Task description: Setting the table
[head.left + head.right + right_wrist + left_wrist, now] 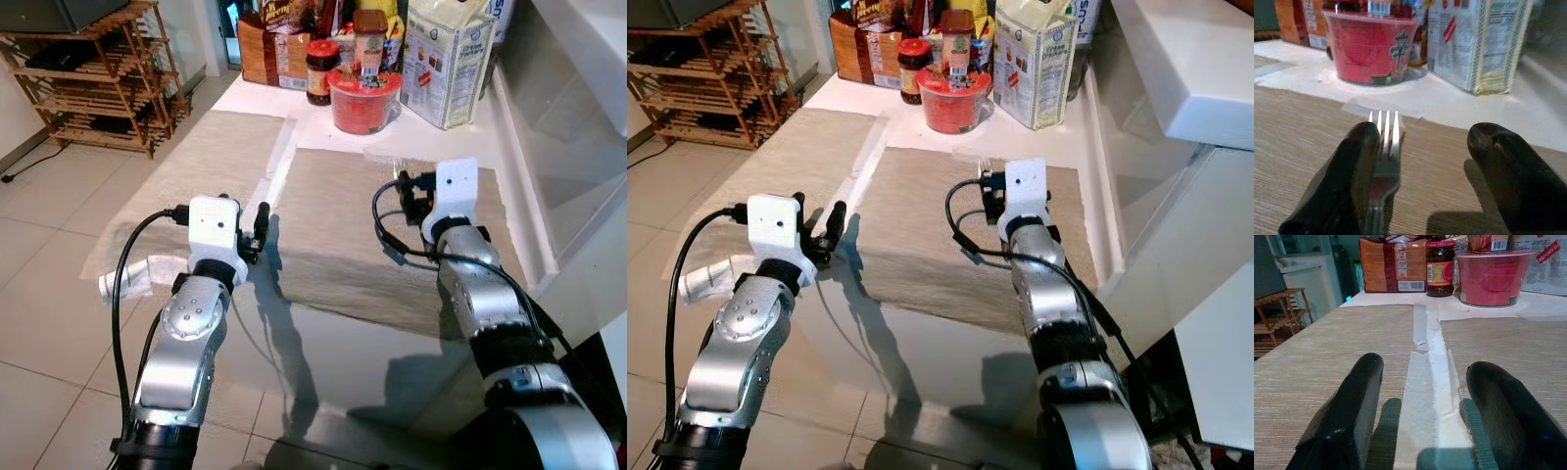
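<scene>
Here, fork (1385, 161) lengthwise beside one finger of gaping right gripper (1422, 171); left gripper (1425, 421) gaping, empty, farther off.

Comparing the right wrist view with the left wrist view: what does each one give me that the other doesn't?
Right wrist view: a fork lying on the right placemat, tines toward the red bowl, beside one of the open right gripper's fingers, and a carton.

Left wrist view: the open left gripper over the white table strip between both placemats, a dark jar, an orange package, a wooden rack.

Both: the red bowl and the right placemat.
</scene>
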Robot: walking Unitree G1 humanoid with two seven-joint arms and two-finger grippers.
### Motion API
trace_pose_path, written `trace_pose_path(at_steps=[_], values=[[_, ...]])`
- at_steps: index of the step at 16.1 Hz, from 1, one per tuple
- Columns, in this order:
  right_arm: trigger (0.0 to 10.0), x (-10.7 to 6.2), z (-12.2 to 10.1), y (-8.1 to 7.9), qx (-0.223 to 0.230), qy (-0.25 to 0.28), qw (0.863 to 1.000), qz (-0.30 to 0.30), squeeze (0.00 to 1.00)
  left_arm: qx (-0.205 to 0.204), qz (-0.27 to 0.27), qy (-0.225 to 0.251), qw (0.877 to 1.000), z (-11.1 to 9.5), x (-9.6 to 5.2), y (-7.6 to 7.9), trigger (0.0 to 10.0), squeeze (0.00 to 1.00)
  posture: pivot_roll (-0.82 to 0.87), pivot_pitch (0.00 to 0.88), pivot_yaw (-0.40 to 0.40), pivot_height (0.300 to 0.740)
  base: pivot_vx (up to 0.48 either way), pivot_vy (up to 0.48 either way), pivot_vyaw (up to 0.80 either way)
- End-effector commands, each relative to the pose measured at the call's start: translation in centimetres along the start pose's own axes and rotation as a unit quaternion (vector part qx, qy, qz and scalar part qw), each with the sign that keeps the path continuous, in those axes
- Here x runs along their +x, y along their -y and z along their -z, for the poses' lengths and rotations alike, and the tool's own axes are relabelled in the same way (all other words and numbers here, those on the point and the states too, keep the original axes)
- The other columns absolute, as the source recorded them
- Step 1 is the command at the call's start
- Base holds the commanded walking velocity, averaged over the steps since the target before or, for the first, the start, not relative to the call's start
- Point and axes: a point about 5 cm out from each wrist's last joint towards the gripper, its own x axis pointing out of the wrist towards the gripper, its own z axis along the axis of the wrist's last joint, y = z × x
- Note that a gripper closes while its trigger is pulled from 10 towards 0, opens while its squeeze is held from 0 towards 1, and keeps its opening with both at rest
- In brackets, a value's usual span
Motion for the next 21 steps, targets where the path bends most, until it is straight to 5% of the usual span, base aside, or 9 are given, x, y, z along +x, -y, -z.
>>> trace_pose_path(at_steps=[1,9,19,21], values=[[10.0,-0.1,-0.8,-0.1,-0.008,0.018,1.000,0.001,0.00,0.005,0.003,-0.003,1.000,-0.1,0.1,0.1,10.0,0.00,0.04,0.043,0.035,0.740,0.000,0.000,0.00],[10.0,-0.8,-0.9,-1.0,0.022,-0.006,0.999,-0.027,0.00,-0.001,0.007,0.003,1.000,-0.4,0.8,0.5,10.0,0.00,0.03,0.028,0.040,0.740,0.000,0.000,0.00],[10.0,-0.4,2.3,-2.3,0.085,-0.114,0.988,-0.061,0.00,0.009,0.007,-0.004,1.000,-0.5,0.4,0.1,10.0,0.00,0.05,0.068,0.061,0.740,0.000,0.000,0.00],[10.0,-0.2,1.2,-1.8,0.069,-0.080,0.993,-0.049,0.00,0.010,0.007,-0.004,1.000,-0.5,0.3,0.0,10.0,0.00,0.05,0.069,0.059,0.740,0.000,0.000,0.00]])
